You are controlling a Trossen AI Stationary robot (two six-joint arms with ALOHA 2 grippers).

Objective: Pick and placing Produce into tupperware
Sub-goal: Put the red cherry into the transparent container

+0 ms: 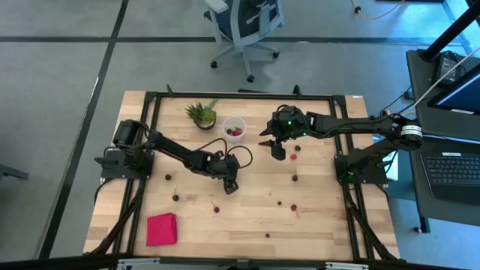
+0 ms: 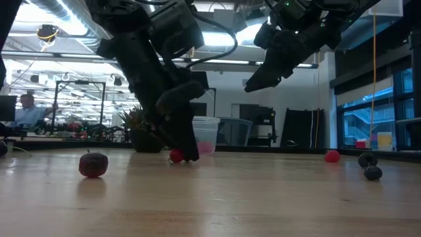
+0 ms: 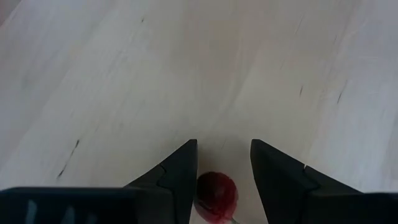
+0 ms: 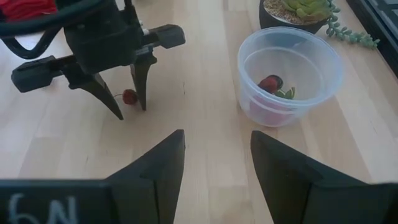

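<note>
Workshop room around a pale wooden bench

From above, the bench [image 1: 247, 217] fills the centre of the frame on a grey floor [image 1: 52, 90] crossed by dark lines; a white-and-grey office chair [image 1: 244, 26] stands at the upper middle, and at the right edge a dark desk carries a laptop [image 1: 454, 169]. In the level view, ceiling light strips [image 2: 72, 16] glow at the upper left, a person [image 2: 26, 108] sits at the far left among cluttered shelving, a dark panel [image 2: 302, 128] leans against the back wall right of centre, and tall windows [image 2: 368, 112] at the right show blue daylight.
</note>
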